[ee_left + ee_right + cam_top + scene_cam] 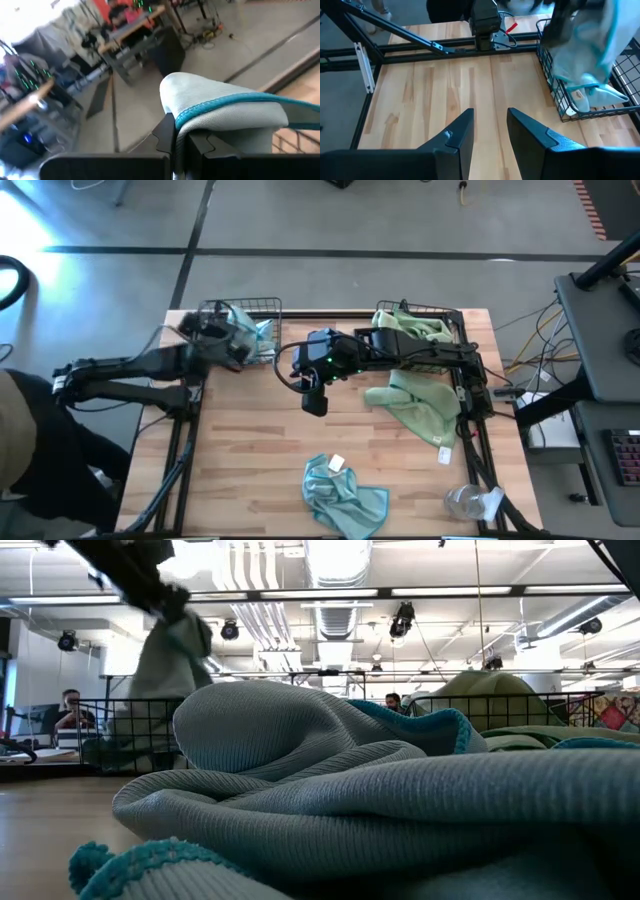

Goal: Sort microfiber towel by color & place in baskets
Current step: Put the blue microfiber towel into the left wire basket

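Note:
My left gripper is shut on a light blue towel above the left black wire basket at the table's far left. The right wrist view shows that towel reaching down inside the basket. My right gripper hovers open over the bare table middle and touches nothing. Pale green towels fill the right basket. Another green towel lies flat on the table in front of it. A crumpled blue towel lies at the near edge and fills the low view. My left gripper pinches the light blue towel between its two fingers at a bunched fold with the teal hem running over it. The towel hangs below the gripper. Its lower part reaches down into the left basket.
A clear plastic wrapper lies at the table's near right corner. Bare wood lies between the two baskets and under my right gripper. A person sits far back in the room.

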### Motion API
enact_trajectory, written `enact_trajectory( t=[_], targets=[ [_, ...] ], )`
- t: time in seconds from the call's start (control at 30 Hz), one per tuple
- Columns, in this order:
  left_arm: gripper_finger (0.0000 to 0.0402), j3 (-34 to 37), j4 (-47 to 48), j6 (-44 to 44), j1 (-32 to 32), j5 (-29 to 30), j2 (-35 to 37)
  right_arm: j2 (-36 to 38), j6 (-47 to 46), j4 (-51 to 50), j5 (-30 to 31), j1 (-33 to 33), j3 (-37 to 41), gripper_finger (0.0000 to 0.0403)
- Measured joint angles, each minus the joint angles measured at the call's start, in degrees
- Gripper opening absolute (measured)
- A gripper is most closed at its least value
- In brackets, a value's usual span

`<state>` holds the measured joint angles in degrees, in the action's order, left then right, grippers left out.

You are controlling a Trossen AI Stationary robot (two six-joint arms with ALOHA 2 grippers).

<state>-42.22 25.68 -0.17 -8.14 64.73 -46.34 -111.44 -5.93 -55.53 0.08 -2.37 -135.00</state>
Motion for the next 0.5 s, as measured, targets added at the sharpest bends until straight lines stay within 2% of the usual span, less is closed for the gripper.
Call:
enact_trajectory(
  t=[0.23, 0.33, 0.5],
  targets=[
    [0.0000, 7.1, -3.7, -12.1, 0.1, -5.1, -2.2, 0.0, 0.0, -0.9, 0.0, 0.0, 0.0, 0.0111],
    [0.0000, 7.2, -5.4, -12.6, 0.0, -7.4, -3.2, 0.0, 0.0, -1.6, 0.0, 0.0, 0.0, 0.0111],
    [0.0001, 3.8, -5.6, -11.9, 0.0, -7.5, -4.8, 0.0, 0.0, -1.6, 0.0, 0.0, 0.0, 0.0107]
  ],
)
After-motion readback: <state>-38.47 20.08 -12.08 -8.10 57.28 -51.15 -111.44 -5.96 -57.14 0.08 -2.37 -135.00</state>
